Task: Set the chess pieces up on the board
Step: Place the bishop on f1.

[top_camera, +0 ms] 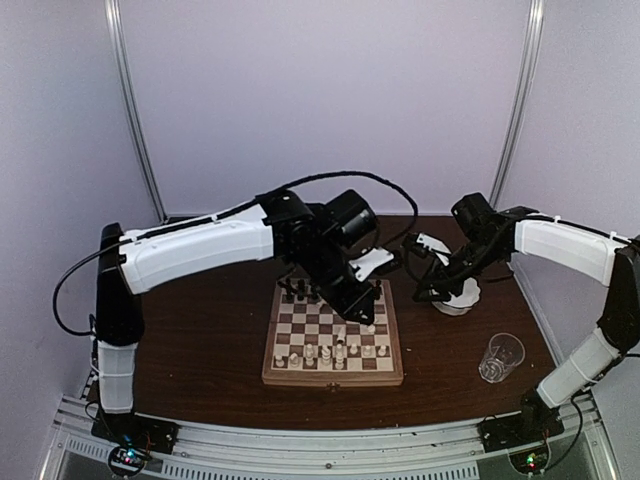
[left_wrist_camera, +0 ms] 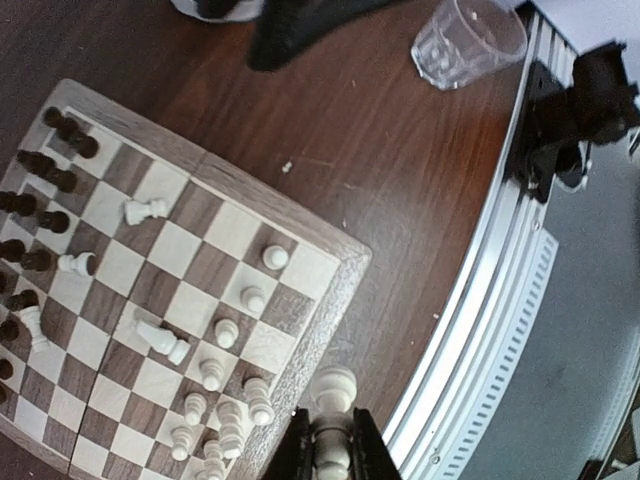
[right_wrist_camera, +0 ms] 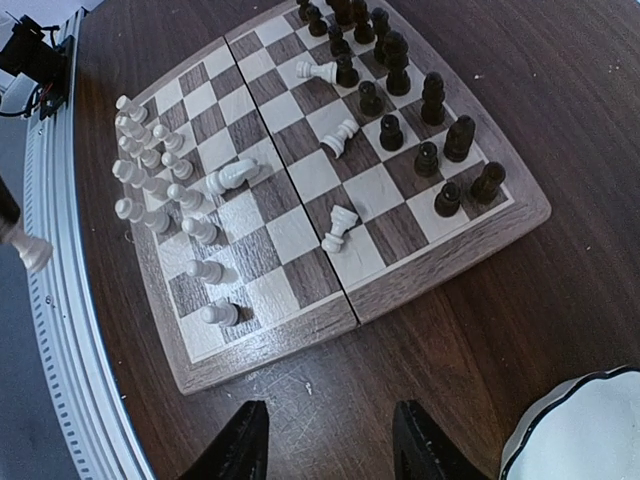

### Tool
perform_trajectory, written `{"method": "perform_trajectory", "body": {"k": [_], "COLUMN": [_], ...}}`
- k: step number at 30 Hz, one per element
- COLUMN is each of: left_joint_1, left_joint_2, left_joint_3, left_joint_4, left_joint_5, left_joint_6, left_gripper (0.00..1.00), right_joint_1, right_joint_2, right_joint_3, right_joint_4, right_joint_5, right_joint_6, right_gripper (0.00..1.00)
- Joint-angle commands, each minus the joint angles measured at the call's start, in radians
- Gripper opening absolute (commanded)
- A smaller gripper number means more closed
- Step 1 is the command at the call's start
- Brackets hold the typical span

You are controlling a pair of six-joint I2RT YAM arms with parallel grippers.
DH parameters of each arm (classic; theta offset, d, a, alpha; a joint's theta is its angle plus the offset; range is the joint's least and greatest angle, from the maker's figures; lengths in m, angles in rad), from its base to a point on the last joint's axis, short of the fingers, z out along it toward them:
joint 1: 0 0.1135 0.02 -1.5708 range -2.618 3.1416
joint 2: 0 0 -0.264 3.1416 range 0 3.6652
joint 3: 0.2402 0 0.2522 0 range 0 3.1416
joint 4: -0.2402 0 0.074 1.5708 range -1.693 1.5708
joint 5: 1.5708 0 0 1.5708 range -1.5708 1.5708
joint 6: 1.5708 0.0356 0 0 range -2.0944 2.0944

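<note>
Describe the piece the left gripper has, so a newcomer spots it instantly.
On the board, find the edge where the white pieces crowd. Just past its border, the left gripper clamps a cream-white piece with a rounded head. It alone is gripped; every other piece stands or lies on the squares.

No text, label, brand, number or sign can be read in any view. The board [right_wrist_camera: 300, 178] shows only plain checks and a bare wooden border, and the chess pieces [right_wrist_camera: 338, 228] carry no marks. The clear glass [top_camera: 500, 357] to the right of the board is unprinted. The small lit circuit boards [top_camera: 125, 458] nearer the arm bases than the board are too blurred to read.
</note>
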Motion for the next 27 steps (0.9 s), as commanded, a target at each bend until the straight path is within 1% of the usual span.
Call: {"method": "perform_trajectory", "body": {"k": [1, 5, 7, 18, 27], "left_joint_1": [-0.052, -0.082, -0.096, -0.118, -0.118], "left_joint_2": [0.109, 0.208, 0.241, 0.316, 0.35], "left_joint_3": [0.177, 0.31, 0.331, 0.344, 0.345], "left_joint_4": [-0.271, -0.39, -0.416, -0.427, -0.386], "left_joint_5": [-0.09, -0.123, -0.149, -0.223, -0.222], "left_joint_6": [0.153, 0.19, 0.202, 0.219, 0.218], "left_gripper": [0.03, 0.03, 0.03, 0.03, 0.02], "right_joint_1": [-0.007, -0.011, -0.011, -0.014, -0.015], "right_joint_2": [-0.044, -0.045, -0.047, -0.051, -0.046], "right_joint_3": [-0.026, -0.032, -0.035, -0.048, -0.05], "right_joint_4": [0.057, 0.063, 0.064, 0.071, 0.069], "right_joint_5": [0.028, 0.026, 0.023, 0.014, 0.01], "right_joint_6": [0.002, -0.002, -0.005, -0.01, -0.013], "right_gripper": [0.45, 0.46, 0.46, 0.46, 0.46]}}
